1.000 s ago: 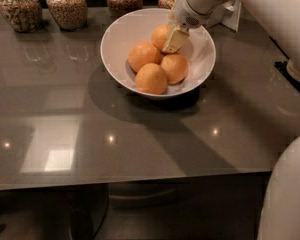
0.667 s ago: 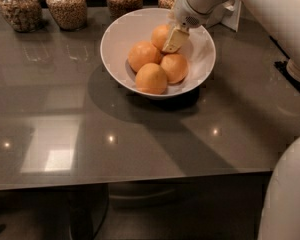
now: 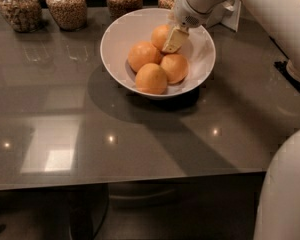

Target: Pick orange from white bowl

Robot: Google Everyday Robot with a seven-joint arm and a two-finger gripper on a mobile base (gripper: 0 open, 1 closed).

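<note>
The white bowl (image 3: 116, 40) stands on the grey table at the back centre and holds several oranges. One orange (image 3: 151, 78) lies at the front, one (image 3: 143, 55) at the left, one (image 3: 176, 67) at the right, and one (image 3: 159, 34) at the back. My gripper (image 3: 171, 42) reaches down into the bowl from the upper right. Its tip is against the right side of the back orange, just above the right-hand one. The white arm hides the bowl's far right rim.
Several glass jars of grain (image 3: 66, 5) line the table's back edge. A white card stand (image 3: 233, 11) sits behind the bowl on the right. A black object (image 3: 293, 79) lies at the right edge. My white body (image 3: 285, 194) fills the lower right corner.
</note>
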